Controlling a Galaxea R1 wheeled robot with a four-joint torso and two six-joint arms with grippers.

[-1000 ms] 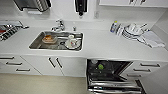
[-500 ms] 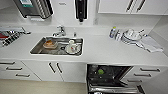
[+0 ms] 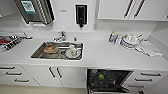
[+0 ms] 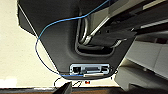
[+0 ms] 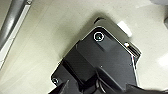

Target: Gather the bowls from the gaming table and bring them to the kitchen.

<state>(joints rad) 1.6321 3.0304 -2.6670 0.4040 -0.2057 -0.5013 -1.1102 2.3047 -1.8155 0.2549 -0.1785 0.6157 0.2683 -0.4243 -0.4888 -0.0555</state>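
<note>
I face the kitchen: a white countertop point(image 3: 105, 55) with an inset steel sink point(image 3: 37, 53) and white cabinets above and below. In the sink lie an orange-brown bowl point(image 3: 50, 48) and a white round vessel point(image 3: 73, 52). A small lime-green round thing, likely a bowl point(image 3: 101, 76), sits in the rack of the open dishwasher point(image 3: 112, 82) under the counter. The gaming table is out of view. The left wrist view looks at my own dark body with a blue cable point(image 4: 50, 27). The right wrist view looks down on pale floor point(image 5: 50, 30).
A faucet point(image 3: 60, 37) stands behind the sink. Stacked white dishes point(image 3: 130, 40), a small bottle point(image 3: 112, 37) and a folded cloth point(image 3: 150, 48) are on the counter's right. A dish rack point(image 3: 8, 41) sits at far left. Two dispensers point(image 3: 81, 13) hang on the wall.
The whole head picture has slid down a little, so the camera has moved. Sink, counter and dishwasher keep their places relative to each other.
</note>
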